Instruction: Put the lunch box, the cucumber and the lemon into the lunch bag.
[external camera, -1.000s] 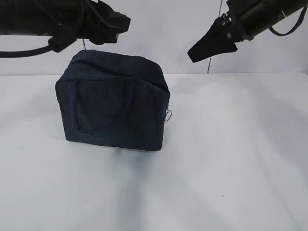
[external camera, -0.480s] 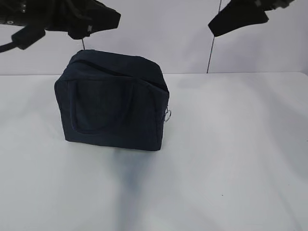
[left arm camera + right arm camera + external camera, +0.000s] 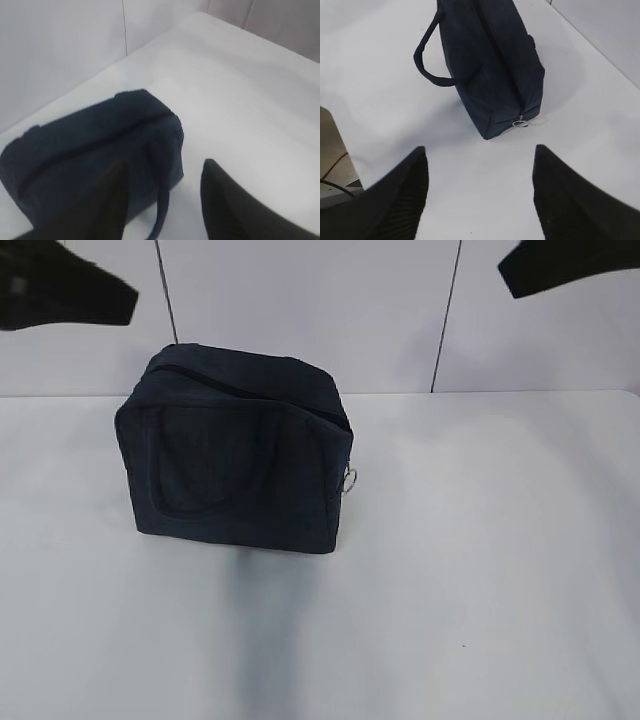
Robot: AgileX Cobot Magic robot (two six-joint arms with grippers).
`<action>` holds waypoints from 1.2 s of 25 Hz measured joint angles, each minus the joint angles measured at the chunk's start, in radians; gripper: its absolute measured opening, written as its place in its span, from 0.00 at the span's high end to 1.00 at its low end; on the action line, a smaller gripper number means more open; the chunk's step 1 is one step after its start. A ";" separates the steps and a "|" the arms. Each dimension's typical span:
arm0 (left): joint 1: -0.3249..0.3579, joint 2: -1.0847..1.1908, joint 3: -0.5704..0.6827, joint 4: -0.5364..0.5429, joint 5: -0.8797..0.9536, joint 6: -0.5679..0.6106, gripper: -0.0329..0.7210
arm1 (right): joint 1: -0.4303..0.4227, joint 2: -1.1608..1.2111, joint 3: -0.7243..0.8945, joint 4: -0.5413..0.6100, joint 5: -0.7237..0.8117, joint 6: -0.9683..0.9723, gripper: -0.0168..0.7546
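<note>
Only the lunch bag (image 3: 236,450) stands on the white table (image 3: 480,540), left of centre and toward the far side, upright, with its zipper running along the top and the silver ring pull (image 3: 350,478) hanging at its right end. 1 loop handle (image 3: 200,465) lies flat against the near face. The zipper line looks closed; what is inside cannot be told.

Both grippers sit high above the table, well apart from the bag. The left gripper (image 3: 162,200) appears in the exterior view only as a dark shape at the top left corner; its wrist view shows 2 dark fingers (image 3: 107,210) spread partway apart with nothing between them, the bag (image 3: 90,150) below and beyond them, one handle (image 3: 162,200) drooping down the bag's side.

The right gripper (image 3: 477,197) shows in the exterior view as a dark shape at the top right corner. Its wrist view shows the fingers (image 3: 395,200) standing wide apart and empty, with bare table between them. From this view the bag (image 3: 492,65) lies farther off, beyond the fingertips, its ring pull (image 3: 520,122) at the end nearest the gripper and a handle (image 3: 427,55) looping out to the left.
</note>
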State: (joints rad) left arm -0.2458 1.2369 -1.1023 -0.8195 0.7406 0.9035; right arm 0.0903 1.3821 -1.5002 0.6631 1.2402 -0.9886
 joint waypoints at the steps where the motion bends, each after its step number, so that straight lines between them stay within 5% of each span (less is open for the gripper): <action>1: 0.026 -0.015 0.000 0.019 0.048 -0.021 0.50 | 0.000 -0.025 0.028 -0.003 0.000 0.008 0.33; 9: 0.076 -0.179 0.000 0.139 0.147 -0.122 0.50 | 0.000 -0.282 0.255 -0.053 -0.074 0.067 0.33; 18: 0.076 -0.277 0.031 0.449 0.259 -0.462 0.50 | 0.000 -0.470 0.435 -0.270 -0.120 0.335 0.33; 24: 0.076 -0.443 0.193 0.447 0.171 -0.521 0.50 | 0.000 -0.587 0.522 -0.496 -0.114 0.560 0.33; 30: 0.076 -0.624 0.321 0.445 0.151 -0.584 0.50 | 0.000 -0.753 0.599 -0.518 -0.146 0.674 0.33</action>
State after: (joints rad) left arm -0.1694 0.6125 -0.7811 -0.3743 0.8917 0.3191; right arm 0.0903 0.6289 -0.9011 0.1448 1.0942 -0.3149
